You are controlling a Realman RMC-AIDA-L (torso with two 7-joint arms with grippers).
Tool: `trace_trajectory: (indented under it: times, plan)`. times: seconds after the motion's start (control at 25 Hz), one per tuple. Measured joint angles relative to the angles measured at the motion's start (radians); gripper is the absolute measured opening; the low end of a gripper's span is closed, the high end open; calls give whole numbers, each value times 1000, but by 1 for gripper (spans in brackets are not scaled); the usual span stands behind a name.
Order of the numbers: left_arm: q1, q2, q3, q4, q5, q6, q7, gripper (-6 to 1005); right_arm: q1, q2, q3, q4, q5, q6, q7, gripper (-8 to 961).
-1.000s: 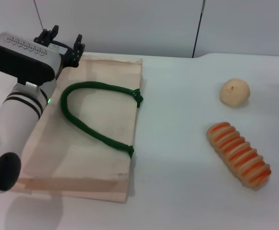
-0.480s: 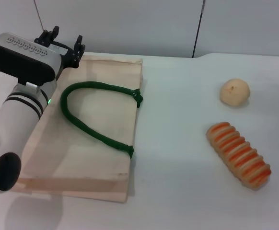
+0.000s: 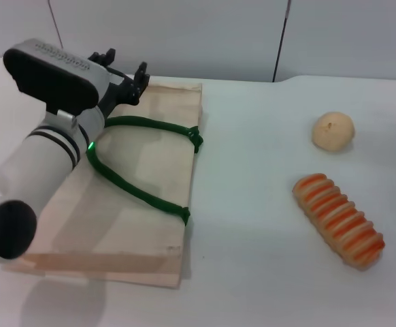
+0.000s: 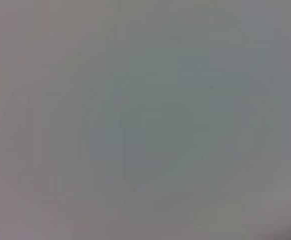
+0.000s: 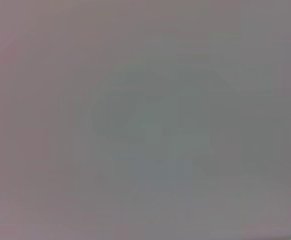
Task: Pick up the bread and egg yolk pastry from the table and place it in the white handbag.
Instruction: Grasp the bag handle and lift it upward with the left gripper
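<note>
Over the cream fabric white handbag [image 3: 126, 197] | left gripper [image 3: 124, 71] spread, probably to lift its green handle [image 3: 133, 158] | striped bread [image 3: 339, 220] untouched

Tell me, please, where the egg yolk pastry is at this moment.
In the head view, the egg yolk pastry sits on the table on the robot's right side, just behind the bread and well apart from the white handbag.
</note>
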Motion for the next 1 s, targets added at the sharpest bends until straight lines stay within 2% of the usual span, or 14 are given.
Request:
trace_trajectory:
  times: [0.12, 0.24, 0.44, 0.76, 1.0]
  plan:
    - [86, -3, -93, 163, 0, -131, 105, 610, 1, 0, 0, 0, 0, 0, 0, 861]
    - [133, -3, -173, 276, 0, -271, 154, 610, 1, 0, 0, 2, 0, 0, 0, 861]
    - [144, -4, -288, 350, 0, -501, 159, 610, 3, 0, 0, 3, 0, -3, 0, 861]
    - [164, -4, -382, 441, 10, -695, 132, 586, 4, 0, 0, 3, 0, -15, 0, 861]
    - [161, -4, -485, 494, 49, -888, 68, 557, 5, 0, 0, 3, 0, -16, 0, 861]
